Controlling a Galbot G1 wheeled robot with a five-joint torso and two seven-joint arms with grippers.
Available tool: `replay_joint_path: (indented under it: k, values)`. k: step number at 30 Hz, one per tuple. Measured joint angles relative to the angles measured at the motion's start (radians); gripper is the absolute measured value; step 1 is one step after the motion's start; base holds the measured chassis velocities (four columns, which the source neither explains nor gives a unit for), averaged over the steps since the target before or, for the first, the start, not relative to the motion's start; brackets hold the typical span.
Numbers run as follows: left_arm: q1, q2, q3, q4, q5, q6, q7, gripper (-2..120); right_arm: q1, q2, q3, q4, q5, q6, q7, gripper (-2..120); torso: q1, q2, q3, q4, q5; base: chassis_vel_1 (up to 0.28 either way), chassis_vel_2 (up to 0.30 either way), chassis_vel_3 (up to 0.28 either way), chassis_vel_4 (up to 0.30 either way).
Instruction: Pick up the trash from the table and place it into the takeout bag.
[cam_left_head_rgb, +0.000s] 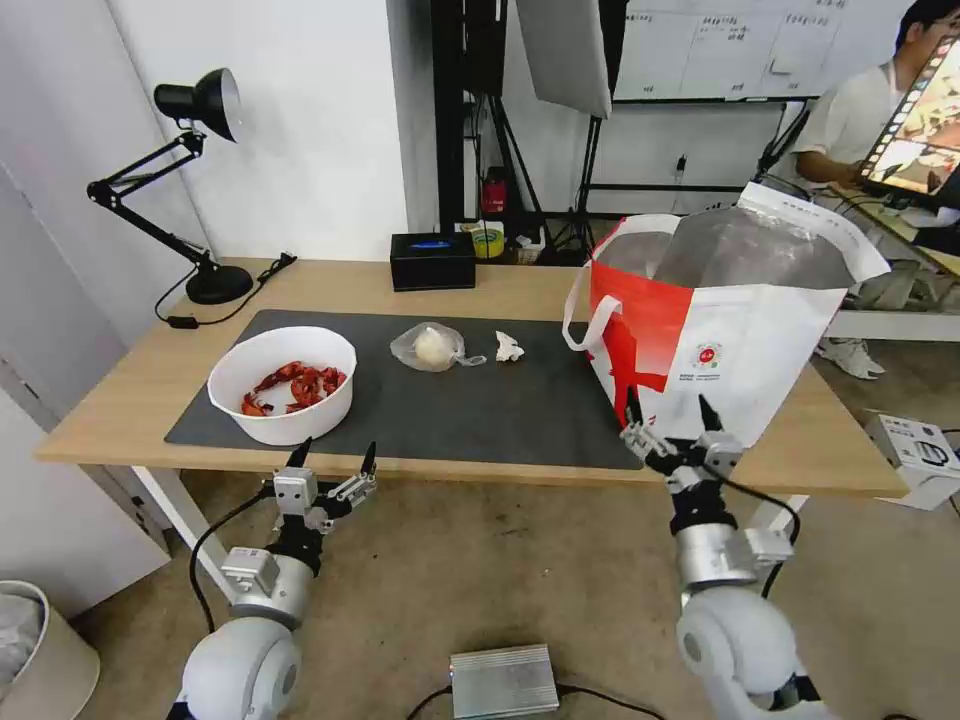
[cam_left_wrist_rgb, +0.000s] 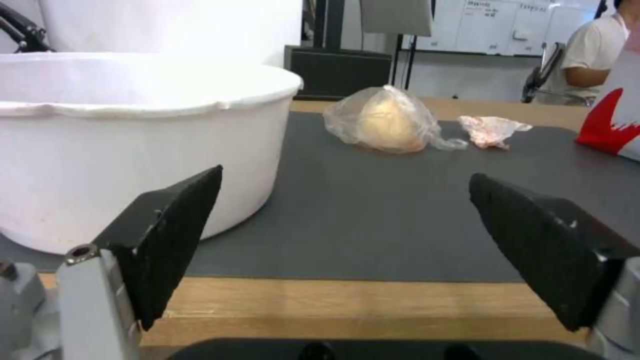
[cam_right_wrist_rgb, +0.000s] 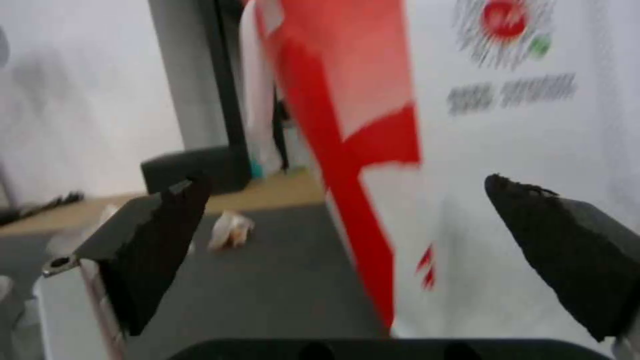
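White bowl of red shells (cam_left_head_rgb: 283, 384), bagged lump (cam_left_head_rgb: 432, 347), napkin (cam_left_head_rgb: 509, 347) lie unbagged on bench (cam_left_head_rgb: 120, 395), left of takeout bag (cam_left_head_rgb: 740, 330). Left gripper (cam_left_head_rgb: 334, 460), right gripper (cam_left_head_rgb: 670, 411): jaws open, empty.

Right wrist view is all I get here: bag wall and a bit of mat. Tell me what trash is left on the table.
Observer: Three pieces sit on the dark mat: a white bowl of red shells, a small clear bag with a white lump, and a crumpled napkin.
Operator: Give me the left pincer's position.
Observer: The left pincer is open at the table's near edge, just in front of the bowl.
Operator: Report the takeout bag's top.
Observer: The takeout bag stands open, silver lining showing; your right pincer is open against its near wall.
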Motion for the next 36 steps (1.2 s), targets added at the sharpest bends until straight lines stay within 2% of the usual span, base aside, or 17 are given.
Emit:
replay_joint_path:
  k: [8,36]
  values:
    - [0.006,-0.009,-0.002,-0.002,0.005,-0.002,0.002,100,-0.035,0.029,-0.030,-0.005,-0.045,0.001,0.000,100,0.000,0.000,0.000,0.0000,-0.0001,0.000,0.000,0.000,0.000]
    - [0.023,-0.012,-0.021,-0.015,0.005,-0.019,0.005,100,-0.053,0.035,-0.045,-0.002,-0.048,0.002,-0.002,100,0.000,0.000,0.000,0.0000,0.0000,0.000,0.000,0.000,0.000]
